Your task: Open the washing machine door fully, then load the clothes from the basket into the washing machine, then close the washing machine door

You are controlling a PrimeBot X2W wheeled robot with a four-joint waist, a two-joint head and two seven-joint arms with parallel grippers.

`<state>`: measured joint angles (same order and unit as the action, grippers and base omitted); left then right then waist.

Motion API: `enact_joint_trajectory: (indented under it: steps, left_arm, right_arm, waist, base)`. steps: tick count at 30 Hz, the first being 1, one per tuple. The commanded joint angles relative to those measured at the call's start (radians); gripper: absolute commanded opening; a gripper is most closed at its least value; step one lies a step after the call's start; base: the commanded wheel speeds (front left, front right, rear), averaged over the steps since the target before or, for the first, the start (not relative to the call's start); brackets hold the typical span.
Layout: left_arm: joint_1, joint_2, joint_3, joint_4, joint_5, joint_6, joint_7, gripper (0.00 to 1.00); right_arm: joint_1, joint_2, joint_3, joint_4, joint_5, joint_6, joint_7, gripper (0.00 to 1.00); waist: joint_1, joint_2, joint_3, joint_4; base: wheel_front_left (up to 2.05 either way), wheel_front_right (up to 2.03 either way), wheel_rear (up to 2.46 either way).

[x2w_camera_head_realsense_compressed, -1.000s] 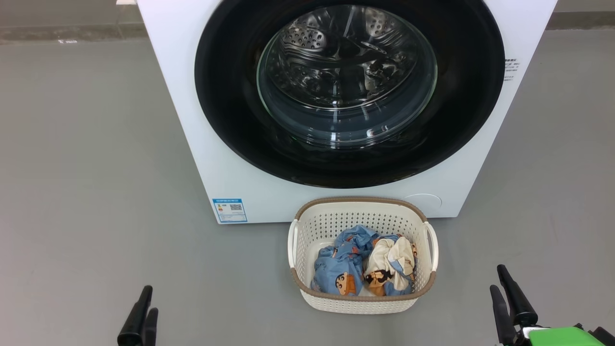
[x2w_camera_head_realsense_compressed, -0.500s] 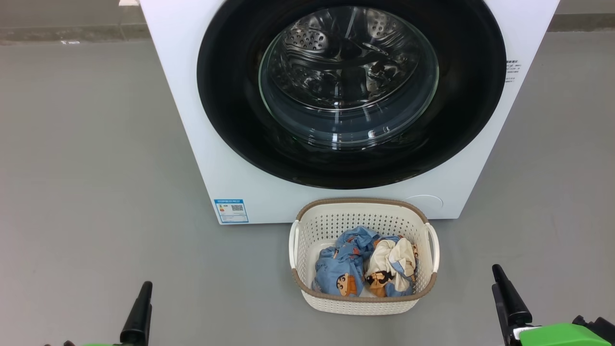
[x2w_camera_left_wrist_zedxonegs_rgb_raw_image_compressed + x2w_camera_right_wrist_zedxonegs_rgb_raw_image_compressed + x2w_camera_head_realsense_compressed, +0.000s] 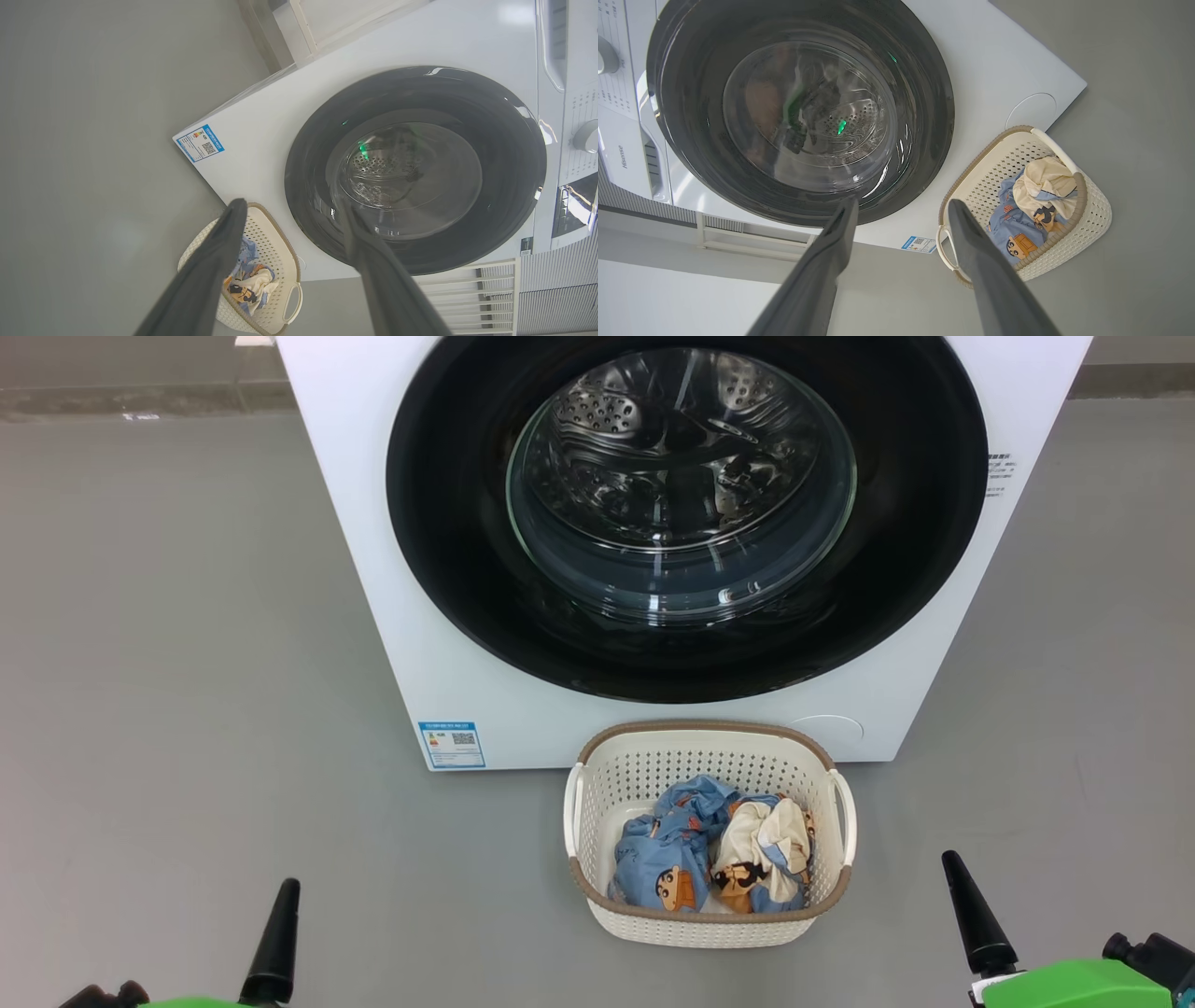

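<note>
Door (image 3: 686, 513) shut, ahead and above; left claw (image 3: 292, 207) and right claw (image 3: 902, 203) both released, empty, well short of it; right looks nearer

floor (image 3: 168, 616): plain grey, matte, ahead of left claw (image 3: 292, 207) | wall foot (image 3: 112, 392): dull band far beyond it | slatted rack (image 3: 467, 298): white, rightward

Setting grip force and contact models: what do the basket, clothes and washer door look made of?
The basket: moulded plastic by the look, matte cream, perforated walls, brown woven-look rim.
The clothes: soft printed fabric, crumpled into folds.
The washing machine door: glossy black ring, probably plastic, sharp reflections; its clear window bulges and glints, likely glass.
</note>
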<state>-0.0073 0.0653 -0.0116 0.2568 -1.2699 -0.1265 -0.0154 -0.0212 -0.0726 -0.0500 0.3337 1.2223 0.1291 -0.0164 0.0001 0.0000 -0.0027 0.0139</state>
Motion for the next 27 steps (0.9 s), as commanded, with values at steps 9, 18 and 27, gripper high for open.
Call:
enact_joint_trajectory:
  steps: [9,18,27]
  left_arm:
    - [-0.027,0.036,-0.003,-0.043,0.139,-0.002,-0.038,1.00]
    - [-0.026,0.051,-0.013,-0.054,0.242,-0.003,-0.064,1.00]
    - [-0.027,0.067,-0.025,-0.062,0.333,-0.003,-0.091,1.00]
  right_arm:
    - [-0.031,-0.024,0.016,-0.025,-0.133,0.001,-0.038,1.00]
    - [-0.031,-0.034,0.031,-0.027,-0.235,0.001,-0.064,1.00]
    - [-0.031,-0.042,0.042,-0.027,-0.332,0.001,-0.091,1.00]
  waist:
    - [-0.0001,0.0000,0.000,0.002]
    - [-0.0001,0.0000,0.001,0.005]
    - [-0.0001,0.0000,0.002,0.007]
  base:
    - [0.00,0.00,0.00]
    - [0.00,0.00,0.00]
    - [0.00,0.00,0.00]
